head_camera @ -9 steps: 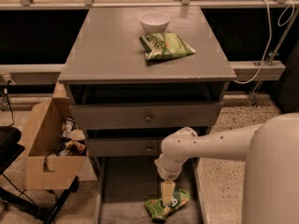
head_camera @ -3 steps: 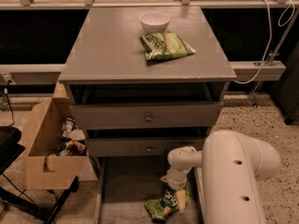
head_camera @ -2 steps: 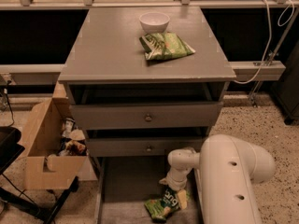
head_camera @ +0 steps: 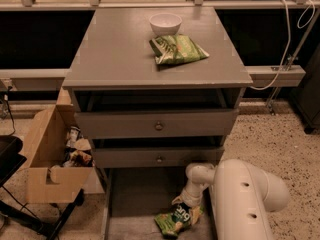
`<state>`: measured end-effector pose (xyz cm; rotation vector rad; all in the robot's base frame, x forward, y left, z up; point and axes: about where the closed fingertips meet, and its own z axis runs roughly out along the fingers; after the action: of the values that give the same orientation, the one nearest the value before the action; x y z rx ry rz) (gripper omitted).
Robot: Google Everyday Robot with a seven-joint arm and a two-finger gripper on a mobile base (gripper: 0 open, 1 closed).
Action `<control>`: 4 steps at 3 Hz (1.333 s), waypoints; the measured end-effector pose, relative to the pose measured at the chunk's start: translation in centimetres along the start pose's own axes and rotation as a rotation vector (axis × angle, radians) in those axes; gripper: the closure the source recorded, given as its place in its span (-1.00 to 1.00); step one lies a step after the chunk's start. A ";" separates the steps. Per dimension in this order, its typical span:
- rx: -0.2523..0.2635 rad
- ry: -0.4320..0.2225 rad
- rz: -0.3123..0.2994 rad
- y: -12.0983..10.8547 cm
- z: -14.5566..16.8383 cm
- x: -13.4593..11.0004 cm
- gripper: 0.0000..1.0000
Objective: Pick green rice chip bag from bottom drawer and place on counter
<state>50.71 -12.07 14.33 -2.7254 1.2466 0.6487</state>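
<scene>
Reaching down from the pale arm at the lower right, the claw (head_camera: 184,204) is set at the upper edge of the green rice chip bag (head_camera: 177,220), which lies flat on the floor of the bottom drawer (head_camera: 137,196), towards its right side. The claw is still apart and closing, not yet clamped on the bag. Compared with three seconds ago, the arm has been folded in close and the wrist brought lower onto the bag, while the bag itself has not been shifted or raised over the last second. From this it is judged that the grasp is only now being made and that the lift has not been started; the carry up to the bench (head_camera: 115,49) is all left to do. Nothing else is seen in the bottom drawer. The two drawers above it, each with a round knob (head_camera: 159,126), are pulled out only slightly and their contents are hidden. On the bench a white bowl (head_camera: 165,23) is stood near the back edge, appearing empty, with a paler striped green bag (head_camera: 177,49) laid just in front of it. On the floor to the left, an open cardboard box (head_camera: 45,184) is filled with mixed packets (head_camera: 75,151).
</scene>
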 end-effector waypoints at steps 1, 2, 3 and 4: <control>0.000 -0.001 -0.011 0.0 0.2 0.1 -0.03; -0.003 -0.005 -0.010 0.2 0.5 -0.1 0.43; -0.007 -0.008 -0.010 0.3 0.8 -0.2 0.89; -0.008 -0.003 -0.002 0.6 0.6 -0.3 1.00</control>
<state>49.85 -12.14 13.95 -2.7305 1.2438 0.6595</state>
